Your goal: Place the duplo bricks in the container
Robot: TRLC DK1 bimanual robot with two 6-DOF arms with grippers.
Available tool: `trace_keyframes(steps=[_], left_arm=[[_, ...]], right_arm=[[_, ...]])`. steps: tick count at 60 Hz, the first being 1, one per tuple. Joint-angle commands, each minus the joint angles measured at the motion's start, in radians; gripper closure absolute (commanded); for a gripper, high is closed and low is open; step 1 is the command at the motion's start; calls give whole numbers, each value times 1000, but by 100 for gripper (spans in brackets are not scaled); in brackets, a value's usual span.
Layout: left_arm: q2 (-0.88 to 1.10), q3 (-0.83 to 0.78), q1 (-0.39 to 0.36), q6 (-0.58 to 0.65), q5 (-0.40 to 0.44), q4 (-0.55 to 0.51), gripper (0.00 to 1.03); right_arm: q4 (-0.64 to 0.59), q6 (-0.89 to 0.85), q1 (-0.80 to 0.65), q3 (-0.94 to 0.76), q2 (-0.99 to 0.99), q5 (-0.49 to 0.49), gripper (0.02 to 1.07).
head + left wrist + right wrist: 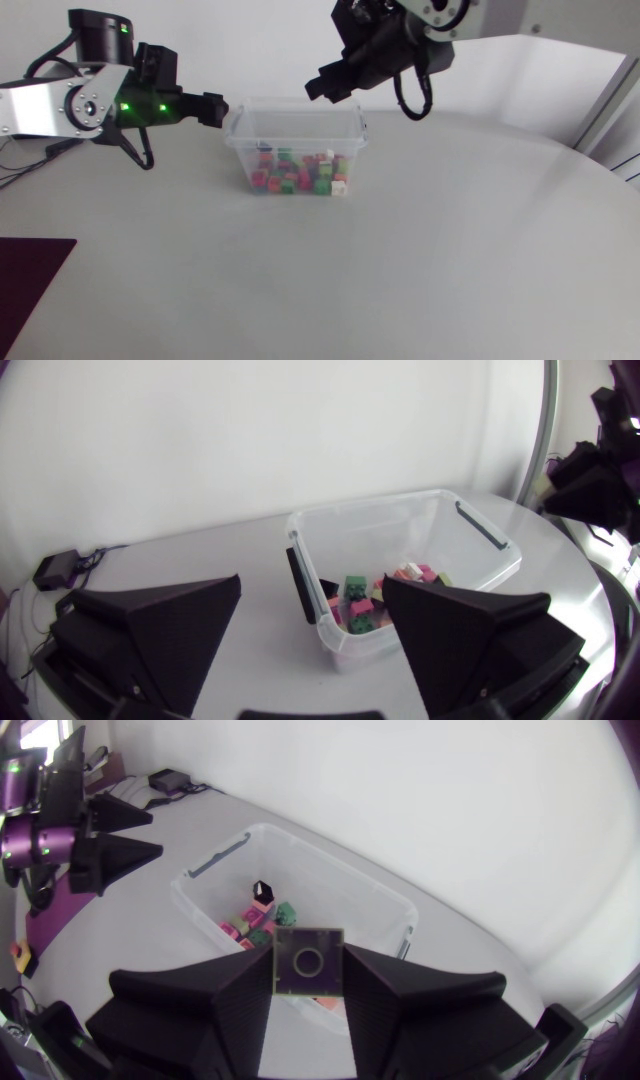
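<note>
The clear plastic container stands at the table's far middle, with several red, green, pink and white duplo bricks on its floor. My left gripper hangs open and empty just outside the container's left rim. In the left wrist view its fingers stand wide apart, with the container ahead of them. My right gripper hovers above the container's back rim. It is shut on a dull olive brick, seen between its fingertips in the right wrist view. A small dark brick shows inside the container.
A dark red mat lies at the table's front left corner. Two small bricks, one yellow and one red, lie by the mat in the right wrist view. My left gripper shows beyond the container there.
</note>
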Motion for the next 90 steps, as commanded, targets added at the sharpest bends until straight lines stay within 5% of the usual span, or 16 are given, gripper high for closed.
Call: trace_keyframes(steps=[1,33,36,42,51,70,90], left_arm=[[-63,-65,6,30,0,6,5],[-306,-265,35,39,5,-5,4],[-320,-277,42,41,6,-5,5],[-350,-294,46,41,9,-19,5],[-422,-318,45,44,9,-28,5],[-582,-346,72,72,9,-84,5],[-775,-435,106,87,6,-103,5]], right_arm=[[20,23,11,50,66,5,76],[233,16,-3,84,224,-4,75],[242,20,-2,98,238,1,63],[244,20,5,132,264,12,6],[251,19,8,110,220,35,6],[402,-52,-81,-240,-145,163,6],[441,-102,-189,-546,-486,171,6]])
